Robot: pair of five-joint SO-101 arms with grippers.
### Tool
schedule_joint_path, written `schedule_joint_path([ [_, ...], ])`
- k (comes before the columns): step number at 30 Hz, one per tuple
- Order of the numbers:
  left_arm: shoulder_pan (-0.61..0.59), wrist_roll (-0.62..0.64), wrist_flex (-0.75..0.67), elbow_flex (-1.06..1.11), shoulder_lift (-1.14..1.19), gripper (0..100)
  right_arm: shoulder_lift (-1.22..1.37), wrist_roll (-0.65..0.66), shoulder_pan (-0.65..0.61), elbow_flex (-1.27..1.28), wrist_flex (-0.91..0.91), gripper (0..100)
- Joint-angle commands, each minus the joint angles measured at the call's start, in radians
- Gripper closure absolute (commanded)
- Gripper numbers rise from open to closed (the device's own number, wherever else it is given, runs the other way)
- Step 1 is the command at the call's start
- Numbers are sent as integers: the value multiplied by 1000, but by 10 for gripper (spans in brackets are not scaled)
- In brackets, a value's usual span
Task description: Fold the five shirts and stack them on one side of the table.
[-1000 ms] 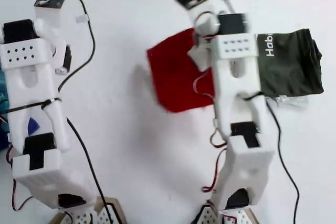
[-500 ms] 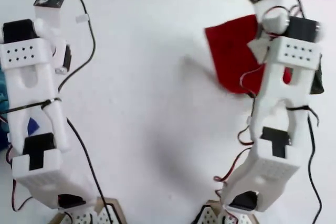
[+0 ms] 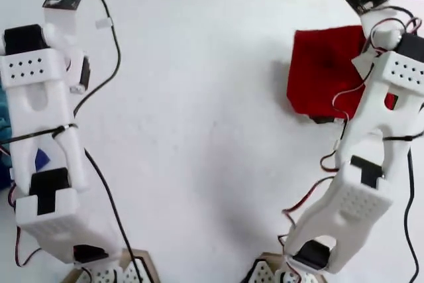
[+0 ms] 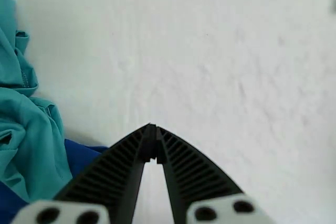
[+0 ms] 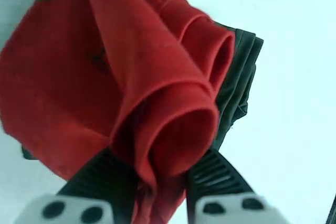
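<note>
A folded red shirt (image 3: 323, 71) lies at the table's right side, on top of a dark green shirt (image 3: 322, 119) whose edge peeks out beneath it. My right gripper (image 5: 157, 174) is shut on a rolled fold of the red shirt (image 5: 131, 77), with the dark green shirt (image 5: 239, 77) under it. In the high view the right arm (image 3: 391, 77) hangs over that stack. My left gripper (image 4: 153, 142) is shut and holds nothing, above bare table beside a crumpled teal shirt (image 4: 23, 129) and a blue shirt (image 4: 79, 156). The left arm (image 3: 40, 97) stands at the table's left edge.
The white table (image 3: 199, 130) stretches between the two arms. Black cables (image 3: 109, 51) loop beside the left arm, red and black wires (image 3: 318, 164) beside the right. Teal and blue cloth (image 3: 5, 137) shows at the left edge.
The right arm has swung to the right, carrying the red shirt across onto the dark green shirt, which is now nearly covered. The left arm has not moved.
</note>
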Motion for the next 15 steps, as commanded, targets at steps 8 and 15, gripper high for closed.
schedule_joint_path([
  [8, -6, -3, -12, 1, -55, 975, 160, 9, 65, -18, -346, 978],
  [15, -6, -3, -3, 1, -58, 975, 223, 9, 65, -18, -386, 974],
])
